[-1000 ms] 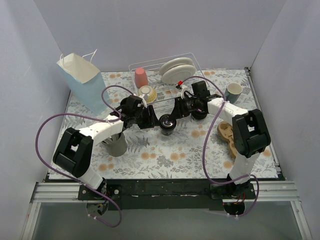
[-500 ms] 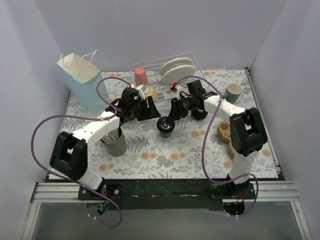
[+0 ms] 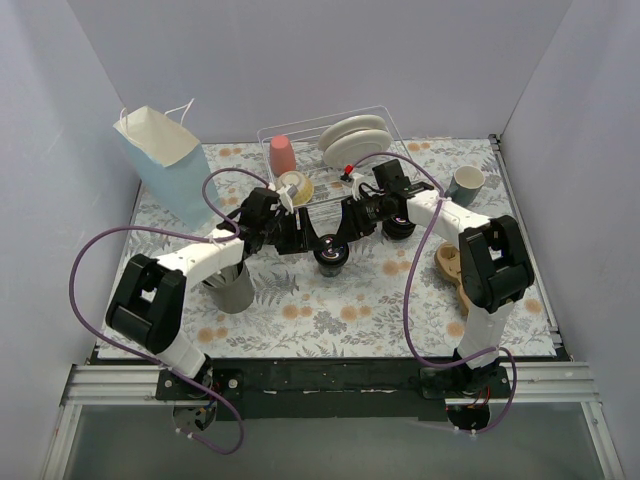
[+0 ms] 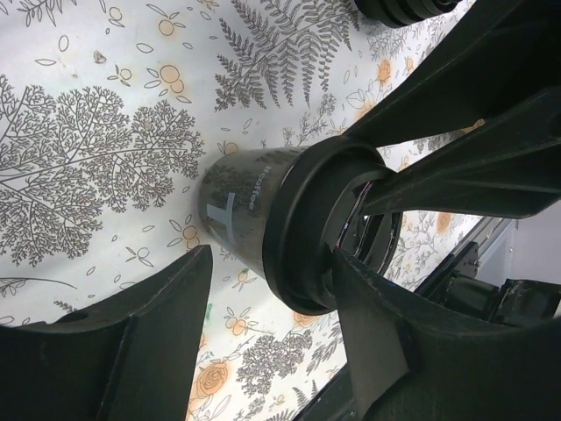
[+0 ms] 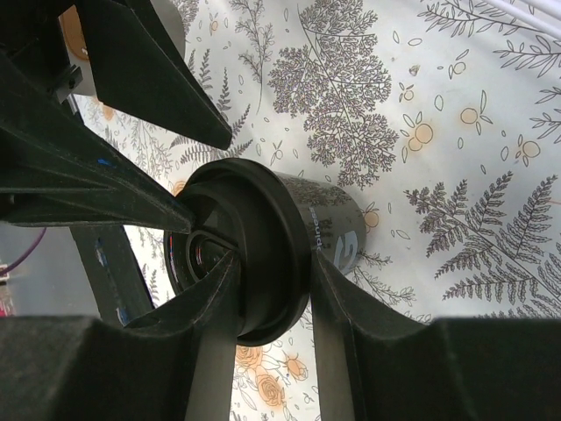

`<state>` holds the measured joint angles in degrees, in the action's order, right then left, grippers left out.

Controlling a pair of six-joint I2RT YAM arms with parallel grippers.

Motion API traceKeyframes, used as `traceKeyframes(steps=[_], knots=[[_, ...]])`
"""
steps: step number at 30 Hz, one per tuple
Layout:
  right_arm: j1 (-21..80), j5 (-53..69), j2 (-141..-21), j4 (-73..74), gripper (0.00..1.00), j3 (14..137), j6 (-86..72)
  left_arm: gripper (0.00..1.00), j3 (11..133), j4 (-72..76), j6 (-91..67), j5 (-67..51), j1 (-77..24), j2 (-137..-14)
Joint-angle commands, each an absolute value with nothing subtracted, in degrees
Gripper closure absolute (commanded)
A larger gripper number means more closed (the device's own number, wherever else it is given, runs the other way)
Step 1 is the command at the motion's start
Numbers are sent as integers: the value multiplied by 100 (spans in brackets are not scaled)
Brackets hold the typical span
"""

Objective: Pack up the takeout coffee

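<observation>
Two grippers meet at one takeout coffee cup (image 3: 331,250), tapered, see-through grey, with a smooth round plastic lid, at the middle of the fern-printed tablecloth (image 3: 330,320). We see the right gripper (image 5: 267,289) pinching the lid's rim; the left gripper (image 4: 272,272) straddles it, fingers spread.

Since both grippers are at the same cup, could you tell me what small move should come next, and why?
Probably close the left gripper on the takeout coffee cup. Its fingers straddle the cup with gaps on both sides, while the right gripper appears clamped on it, so a handover toward the paper bag on the left seems set up.
</observation>
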<state>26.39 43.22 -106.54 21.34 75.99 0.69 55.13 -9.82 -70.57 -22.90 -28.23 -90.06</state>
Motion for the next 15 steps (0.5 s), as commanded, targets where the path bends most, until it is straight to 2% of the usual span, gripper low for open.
traceKeyframes(steps=[1, 5, 9, 15], knots=[[2725, 3577, -10899, 2769, 64, 7532, 457, 45, 5317, -791, -6891, -2285, -2812, -9096], [2707, 3525, -10811, 2655, 55, 7532, 177, 46, 5212, -791, -6934, -2154, -2812, -9123], [2681, 3542, -10434, 2199, 41, 7322, -482, 48, 5037, -817, -7101, -1926, -2813, -9097], [2628, 3252, -9686, 1231, 30, 6689, -1502, 50, 4931, -826, -7189, -1837, -2813, -9193]])
